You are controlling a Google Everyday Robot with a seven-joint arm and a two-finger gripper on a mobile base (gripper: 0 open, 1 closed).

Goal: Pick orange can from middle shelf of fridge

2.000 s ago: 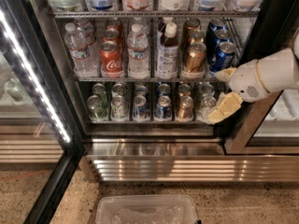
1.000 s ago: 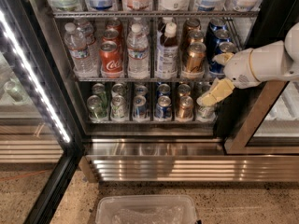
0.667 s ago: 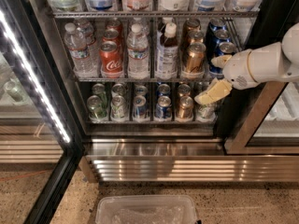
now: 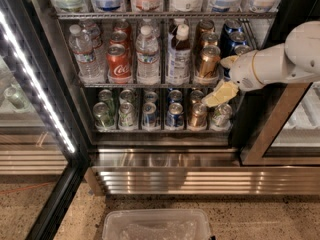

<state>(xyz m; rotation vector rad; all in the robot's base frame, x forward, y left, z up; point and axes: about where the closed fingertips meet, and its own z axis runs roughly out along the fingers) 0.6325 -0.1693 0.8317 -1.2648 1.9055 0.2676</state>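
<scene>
The orange can [image 4: 206,64] stands at the front of the middle shelf [image 4: 150,85] of the fridge [image 4: 165,159], right of centre, with more like it behind [image 4: 204,30]. My gripper [image 4: 224,78] comes in from the right on a white arm. It hangs just right of the orange can and slightly below it, in front of the blue cans [image 4: 235,38]. Its two yellowish fingers [image 4: 219,94] are spread apart and hold nothing. The lower finger overlaps the shelf rail and the small cans beneath.
On the same shelf stand a red Coca-Cola can [image 4: 118,63], two water bottles [image 4: 146,54] and a brown white-capped bottle [image 4: 178,56]. Short cans [image 4: 150,115] fill the rack below. A lit LED strip [image 4: 37,84] runs down the left. A clear plastic bin [image 4: 157,226] sits on the floor.
The gripper has moved inward at about the same height and shifted slightly left toward the orange can. It is still moving.
</scene>
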